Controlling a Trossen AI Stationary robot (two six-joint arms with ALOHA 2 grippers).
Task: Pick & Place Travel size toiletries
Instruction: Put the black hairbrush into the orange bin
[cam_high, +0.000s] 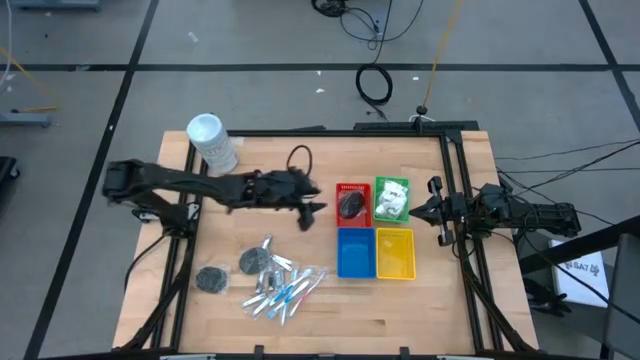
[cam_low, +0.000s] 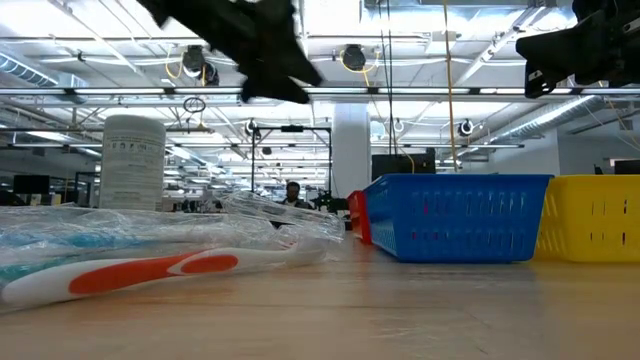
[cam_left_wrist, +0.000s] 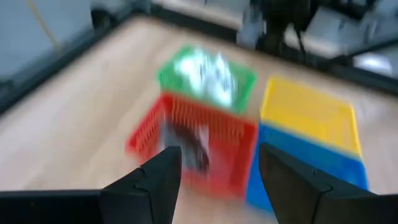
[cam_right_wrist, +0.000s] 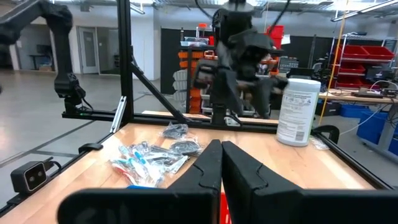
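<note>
My left gripper (cam_high: 312, 213) (cam_left_wrist: 217, 165) hangs open above the table, just left of the red tray (cam_high: 352, 203), with nothing between its fingers. A dark grey round bundle (cam_high: 351, 205) (cam_left_wrist: 185, 142) lies in the red tray. White square packets (cam_high: 392, 198) fill the green tray (cam_high: 378, 184). Two more dark grey bundles (cam_high: 212, 279) (cam_high: 255, 260) and a pile of clear-wrapped blue-and-white sticks (cam_high: 285, 290) (cam_low: 150, 268) lie on the table near its front left. My right gripper (cam_high: 437, 212) (cam_right_wrist: 221, 163) waits shut at the table's right edge.
A blue tray (cam_high: 355, 252) and a yellow tray (cam_high: 395, 253) stand in front of the red and green ones. A tall white tub (cam_high: 212, 143) stands at the far left. A black cable loop (cam_high: 298, 157) lies near the far edge.
</note>
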